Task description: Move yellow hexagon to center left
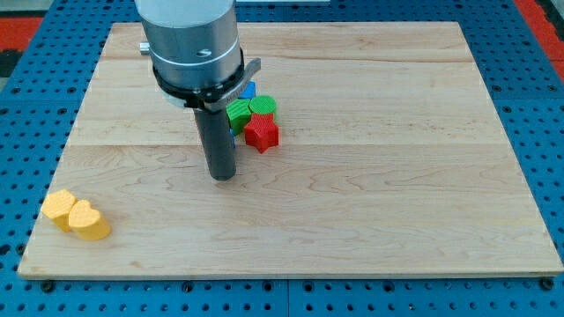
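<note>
The yellow hexagon [59, 207] lies near the board's bottom left corner, touching a yellow heart-shaped block [89, 221] on its right. My tip [223, 174] rests on the board near the middle, well to the right of and above the yellow blocks. It stands just left of and below a cluster of blocks: a red star [262, 132], a green block [240, 115], a second green block [263, 106] and a blue block [248, 90] partly hidden behind the arm.
The wooden board [397, 176] lies on a blue pegboard surface [26, 114]. The arm's grey cylinder body [192, 44] hangs over the board's top left part and hides part of the block cluster.
</note>
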